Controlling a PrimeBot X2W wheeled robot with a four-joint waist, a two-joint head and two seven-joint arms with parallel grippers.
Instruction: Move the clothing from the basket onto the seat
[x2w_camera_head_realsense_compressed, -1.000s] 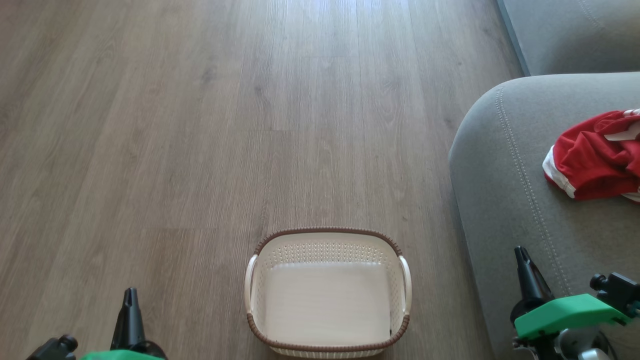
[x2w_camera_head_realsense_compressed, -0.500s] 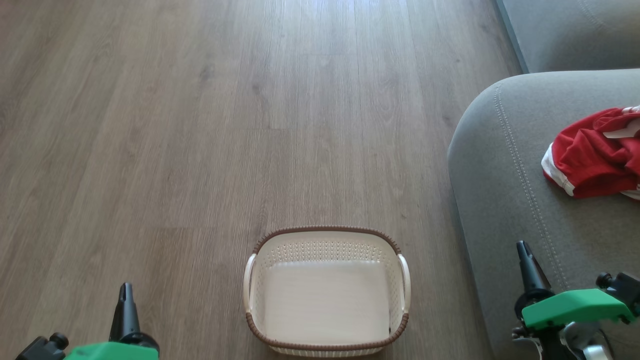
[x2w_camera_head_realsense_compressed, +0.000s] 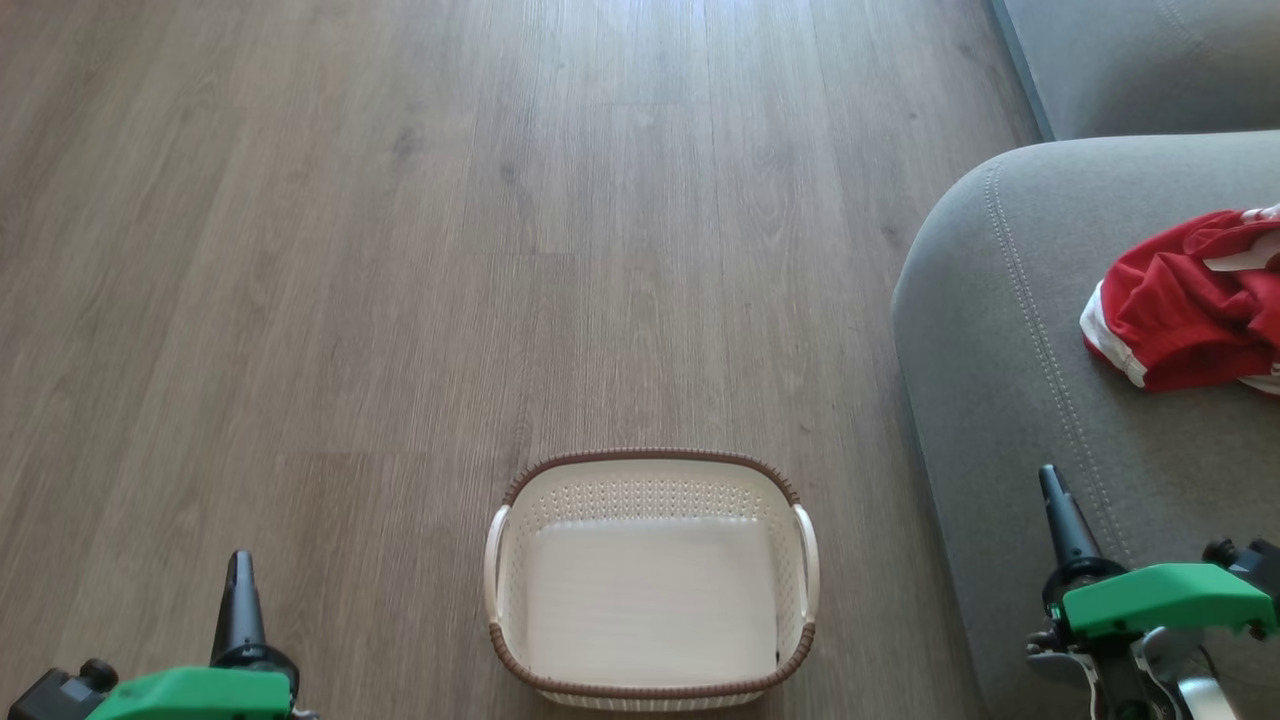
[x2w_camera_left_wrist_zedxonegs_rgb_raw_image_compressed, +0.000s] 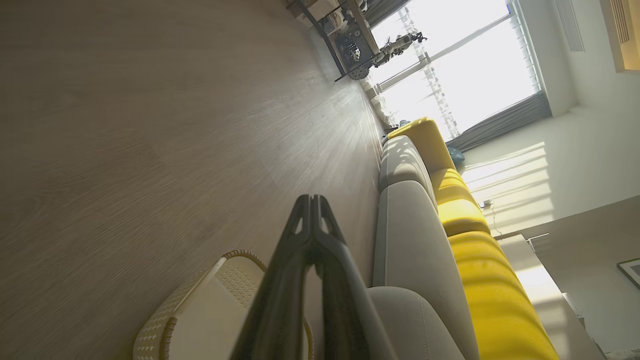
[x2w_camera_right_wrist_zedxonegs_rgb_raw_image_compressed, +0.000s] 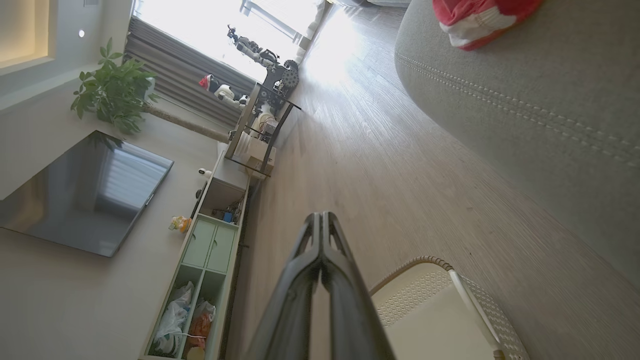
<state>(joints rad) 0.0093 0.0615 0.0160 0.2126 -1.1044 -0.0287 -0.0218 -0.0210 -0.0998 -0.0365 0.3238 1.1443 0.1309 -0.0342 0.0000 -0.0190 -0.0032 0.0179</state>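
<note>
Wood-grain planks of the floor spread ahead of us in the head view. At our right rises the seat, a grey upholstered cushion with a rounded edge and a line of pale stitching. The basket stands on the floor near the seat's edge, between our two arms, its brown braided rim up and its pale bottom showing plainly. The clothing, a crumpled red bundle with white trim, lies on top of the seat, well apart from the basket and cut off by the picture's right edge. Our left gripper shows at lower left against the floor, and our right gripper at lower right against the seat. In both wrist views we see the fingers pressed together at the tips, closed and gripping nothing.
</note>
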